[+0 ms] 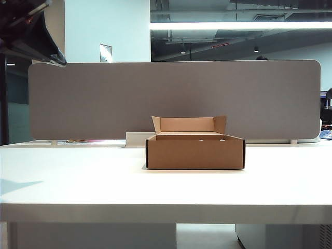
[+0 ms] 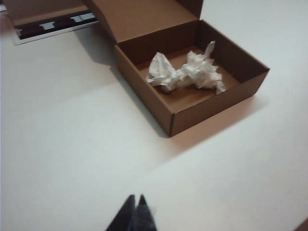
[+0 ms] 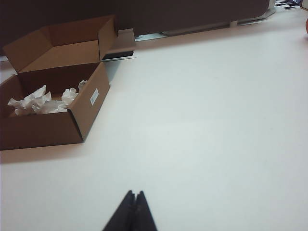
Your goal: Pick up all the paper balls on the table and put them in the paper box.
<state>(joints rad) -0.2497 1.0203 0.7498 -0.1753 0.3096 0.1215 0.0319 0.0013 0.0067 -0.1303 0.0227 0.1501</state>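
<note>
White table [image 1: 78,187], grey divider [image 1: 171,98] behind it. We see both paper balls [image 2: 185,73] already lying in the paper box [image 1: 195,152], touching, mid-floor. We'd guess they're featherlight and squishy, so pinch any lump. No real long axis, but the pair runs along the box's length. Left gripper [image 2: 135,206] hangs above the tabletop near the box, pinched together, empty; right gripper [image 3: 134,201] likewise, further off.
</note>
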